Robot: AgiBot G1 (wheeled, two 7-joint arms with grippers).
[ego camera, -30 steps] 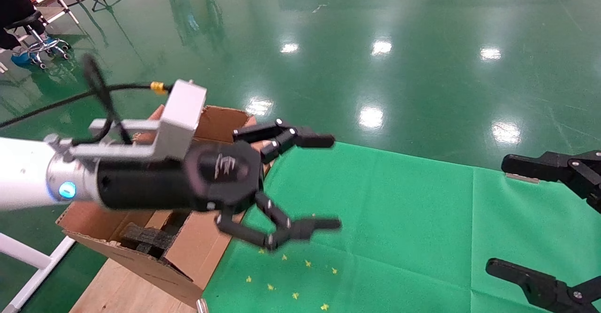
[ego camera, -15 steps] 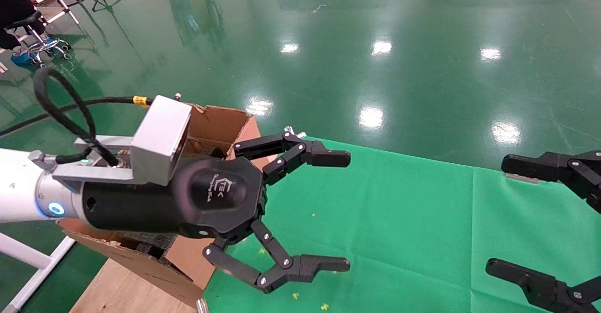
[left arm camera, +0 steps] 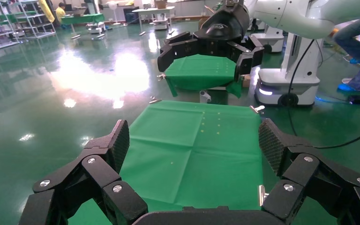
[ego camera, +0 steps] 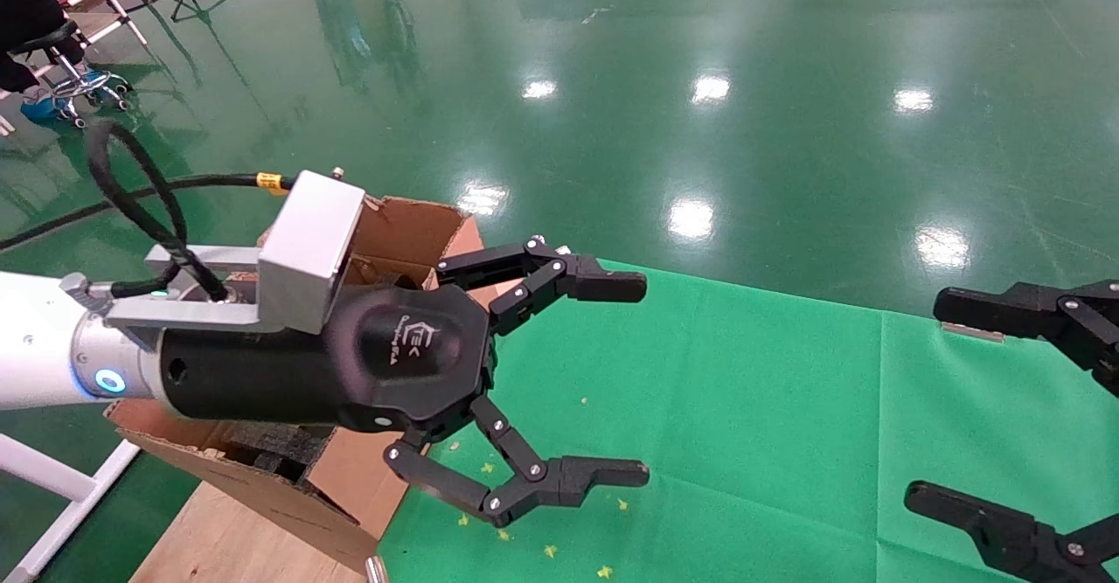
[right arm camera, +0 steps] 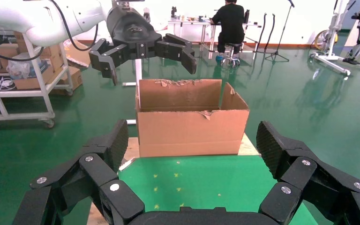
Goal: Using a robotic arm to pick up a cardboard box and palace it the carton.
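Observation:
My left arm, white with a silver wrist and a blue light ring, reaches over the carton's middle. Its gripper (ego camera: 642,379) hangs open and empty above the green cloth's left edge; it also shows in the left wrist view (left arm camera: 194,140). The carton (ego camera: 402,225) is large, brown and torn-flapped, and it stands left of the cloth with black foam (ego camera: 280,443) inside. It shows whole in the right wrist view (right arm camera: 192,126). The small cardboard box is out of view in all frames. My right gripper (ego camera: 927,399) is open and empty over the cloth's right side.
A green cloth (ego camera: 743,408) with small yellow star marks (ego camera: 549,551) covers the table. The carton rests on a wooden board (ego camera: 218,539). A white frame bar (ego camera: 52,478) stands at the left. A stool (ego camera: 74,76) and a seated person are far back left.
My left gripper has stayed open and shifted a little to the right and lower over the cloth's edge. The right gripper has not moved.

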